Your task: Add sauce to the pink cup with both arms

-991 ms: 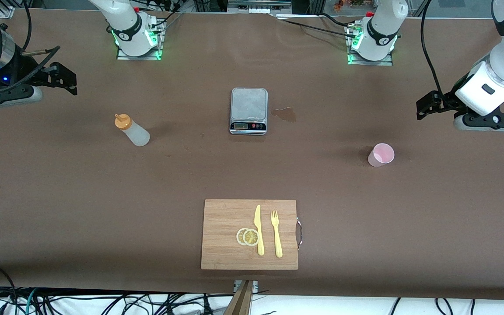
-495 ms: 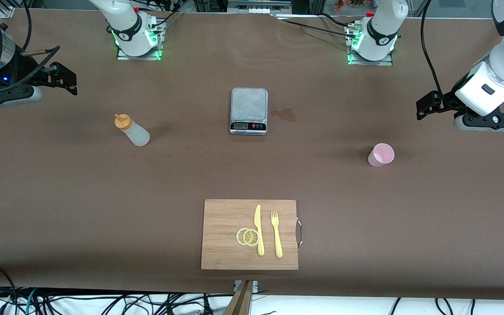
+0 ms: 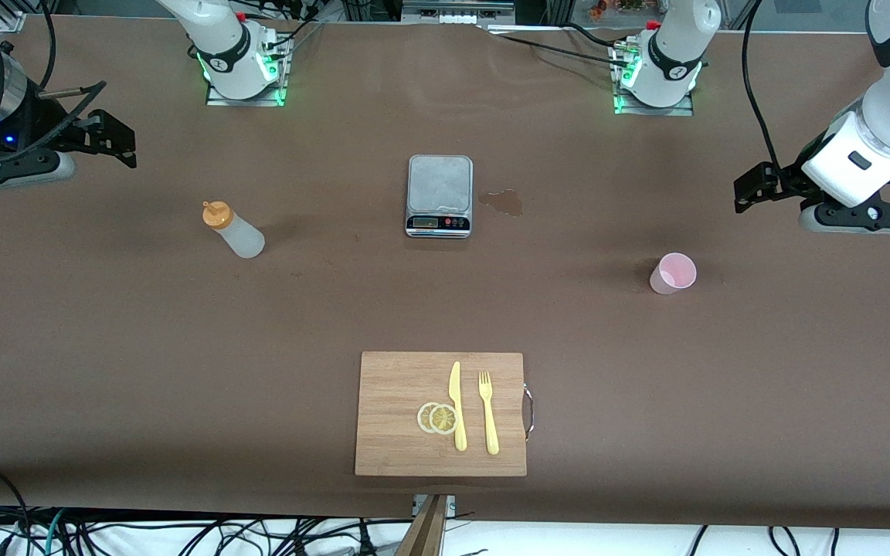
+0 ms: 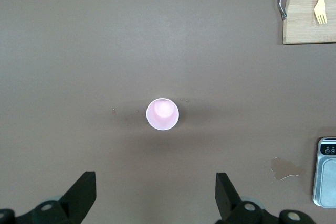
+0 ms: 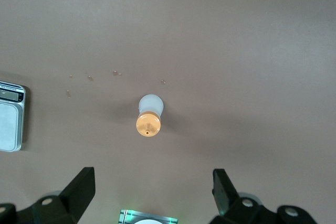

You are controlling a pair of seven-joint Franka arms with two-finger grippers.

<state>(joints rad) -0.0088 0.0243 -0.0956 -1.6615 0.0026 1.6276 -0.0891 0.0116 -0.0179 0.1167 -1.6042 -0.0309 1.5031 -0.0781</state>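
Front view shows the right gripper [image 3: 117,139] up in the air over the right arm's end of the table [image 3: 105,347], its fingers spread wide and holding nothing. The sauce bottle [image 3: 233,229] stands upright on the table, long axis vertical, orange nozzle cap pointing up. It is well apart from the grey kitchen scale [image 3: 439,195] at the middle. Beside the scale there is a small wet stain [image 3: 502,202]. Nearer to the front camera lies a wooden cutting board [image 3: 391,386] with two lemon slices [image 3: 437,418], a yellow knife [image 3: 456,405] and a yellow fork [image 3: 488,411].

The pink cup [image 3: 673,273] stands upright, mouth up, toward the left arm's end. The left gripper [image 3: 754,189] hangs over that end, also wide open and empty.

Only the wrist views look straight down: the right one shows the hole in the bottle's nozzle [image 5: 147,126], the left one shows the cup's pale inside bottom [image 4: 162,113].
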